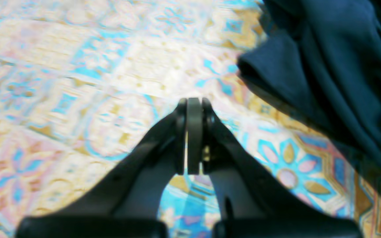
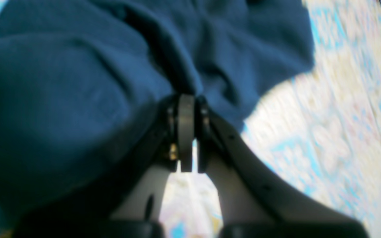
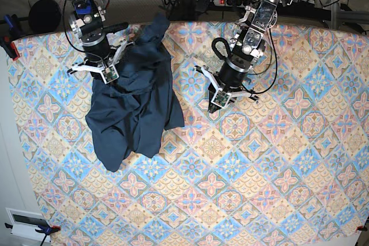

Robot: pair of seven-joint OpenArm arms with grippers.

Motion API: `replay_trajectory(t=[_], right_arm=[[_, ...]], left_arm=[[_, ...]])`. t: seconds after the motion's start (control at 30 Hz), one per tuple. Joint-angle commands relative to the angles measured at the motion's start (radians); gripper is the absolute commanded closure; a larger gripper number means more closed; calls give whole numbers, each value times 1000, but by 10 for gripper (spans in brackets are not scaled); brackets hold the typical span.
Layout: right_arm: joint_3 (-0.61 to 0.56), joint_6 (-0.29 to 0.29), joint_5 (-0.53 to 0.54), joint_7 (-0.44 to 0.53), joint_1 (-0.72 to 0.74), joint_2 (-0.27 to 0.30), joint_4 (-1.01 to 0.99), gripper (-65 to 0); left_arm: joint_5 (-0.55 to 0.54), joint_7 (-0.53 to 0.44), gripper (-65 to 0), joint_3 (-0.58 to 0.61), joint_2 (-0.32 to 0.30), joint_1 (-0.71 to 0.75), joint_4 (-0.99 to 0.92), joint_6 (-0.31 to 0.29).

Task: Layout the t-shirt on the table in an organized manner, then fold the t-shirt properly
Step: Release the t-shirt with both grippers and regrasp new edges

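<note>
The dark navy t-shirt lies crumpled in a heap on the far left part of the table, running from the back edge toward the middle. My right gripper sits at the heap's left edge. In the right wrist view that right gripper is shut, with folds of the t-shirt gathered into its tips. My left gripper hovers over bare patterned cloth just right of the shirt. Up close, the left gripper is shut with nothing in it, and the t-shirt lies off to its upper right.
Cables and a power strip lie beyond the table's far edge. Clamps grip the left edge of the cloth. A white box sits off the near left corner. Patterned cloth stretches across the front and right.
</note>
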Motion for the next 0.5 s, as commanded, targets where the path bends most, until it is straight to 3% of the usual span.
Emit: replay_trajectory(t=[0.0, 0.13, 0.27, 0.47], right_arm=[[32, -9, -5, 28, 11, 6, 18, -7], [143, -9, -5, 25, 9, -49, 17, -7], [304, -9, -5, 25, 9, -134, 12, -7], [442, -9, -5, 25, 3, -152, 8, -7]], left_arm=[[6, -25, 0, 6, 11, -24, -3, 3], [11, -22, 0, 26, 65, -49, -41, 3], [11, 50, 0, 54, 105, -90, -41, 3], [11, 104, -27, 63, 131, -149, -63, 3]])
